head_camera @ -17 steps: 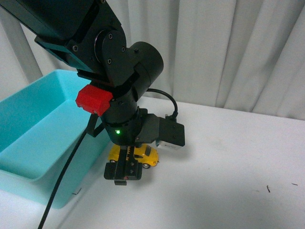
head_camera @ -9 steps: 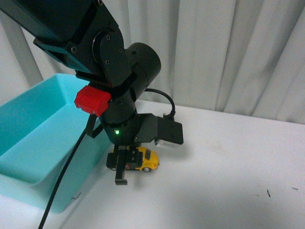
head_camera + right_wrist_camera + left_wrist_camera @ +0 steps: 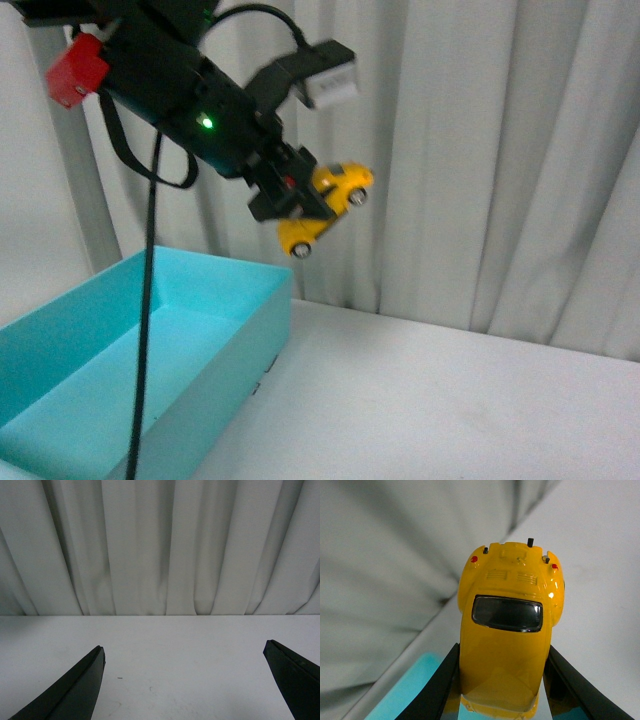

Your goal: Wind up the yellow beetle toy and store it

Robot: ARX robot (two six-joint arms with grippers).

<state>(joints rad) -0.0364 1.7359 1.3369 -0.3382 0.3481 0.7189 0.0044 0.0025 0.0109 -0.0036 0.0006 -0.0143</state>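
Your left gripper (image 3: 296, 206) clamped on yellow beetle toy (image 3: 341, 186), jaws pressing both its flanks. Toy held high in air, tilted, in front of white curtain (image 3: 480, 150), well clear of table (image 3: 450, 400). Teal bin (image 3: 235, 360) sits below, on table. Your right gripper (image 3: 185, 680) low over table, fingers (image 3: 75, 690) spread wide, nothing between them.

Pale pleated curtain (image 3: 480, 150) behind white table (image 3: 450, 410)
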